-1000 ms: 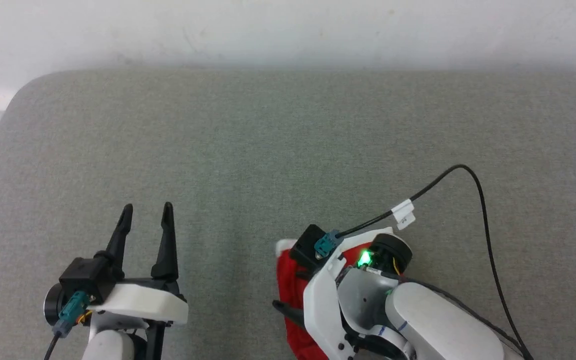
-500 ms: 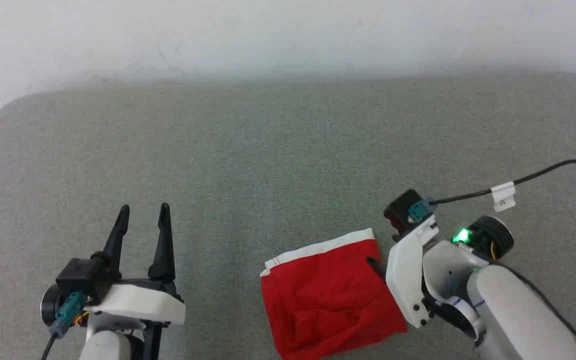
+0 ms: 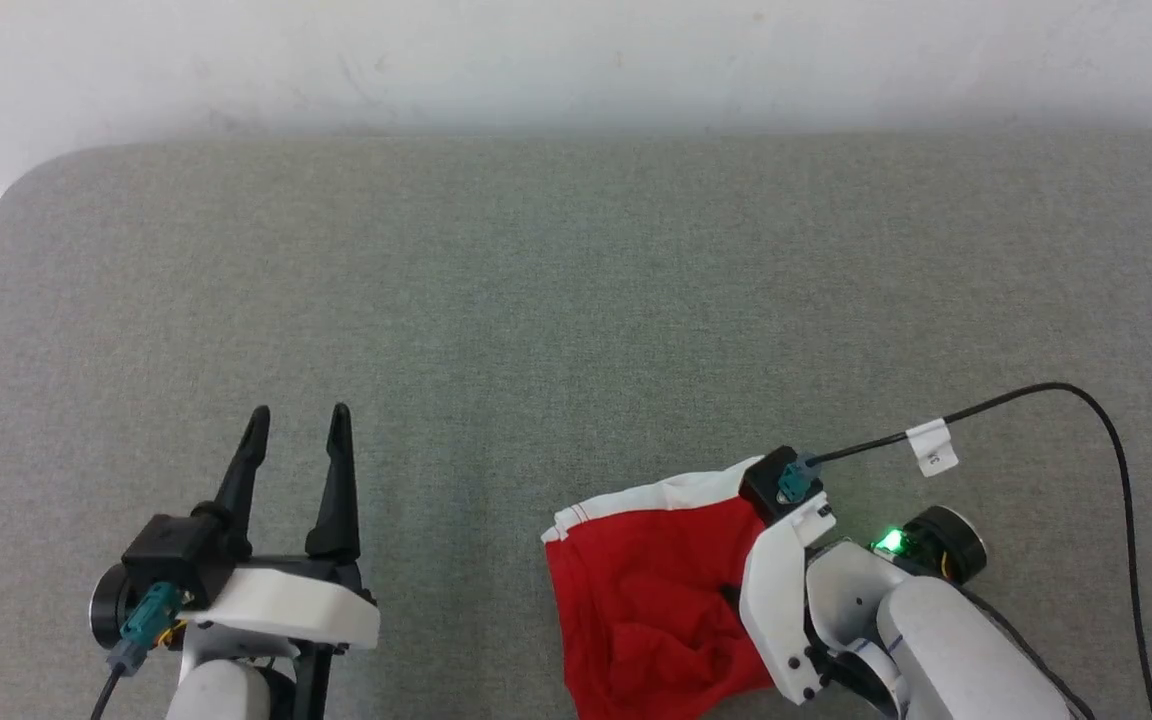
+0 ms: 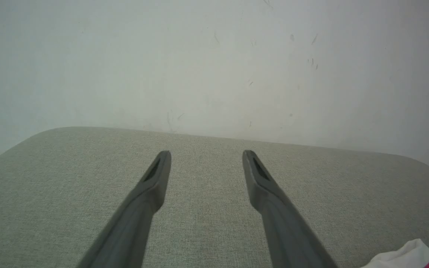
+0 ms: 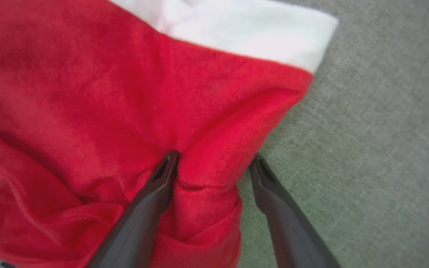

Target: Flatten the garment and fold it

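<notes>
right claw (image 5: 214, 157), jaws wide, straddles a ridge of the garment (image 5: 88, 96); best closed low on the fold, then drawn outward.

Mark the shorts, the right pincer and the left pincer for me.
shorts (image 3: 646, 590), head view, red middle of the cloth.
right pincer (image 5: 215, 156), right wrist view, midway between its fingertips.
left pincer (image 3: 298, 412), head view, midway between its fingertips.
</notes>
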